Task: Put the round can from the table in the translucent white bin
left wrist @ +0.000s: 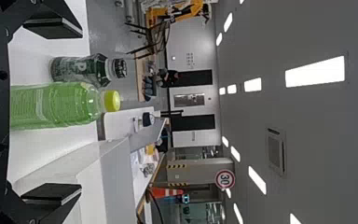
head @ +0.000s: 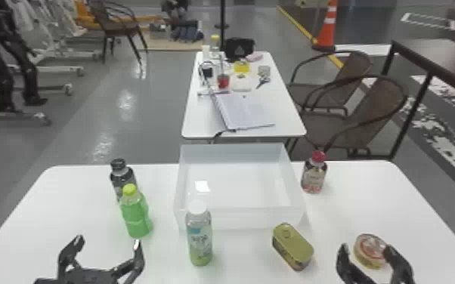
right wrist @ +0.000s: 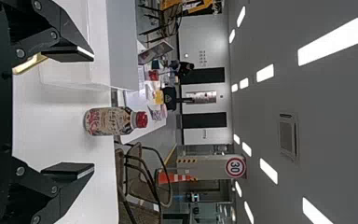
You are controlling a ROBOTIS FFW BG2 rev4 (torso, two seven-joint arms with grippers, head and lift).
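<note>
Both your grippers are at the near side, fingers spread: the left gripper (head: 108,241) at left, the right gripper (head: 366,248) at right. You have the round can (head: 368,250) on the table (head: 355,211) at near right, just beyond your right fingers. Left of it you see an oblong tin (head: 293,246), then a white-capped bottle (head: 199,238). Farther, a green bottle (head: 136,217) stands left of the translucent white bin (head: 238,219), a black-capped bottle (head: 122,177) behind it; a red-capped bottle (head: 314,175) stands right of the bin.
</note>
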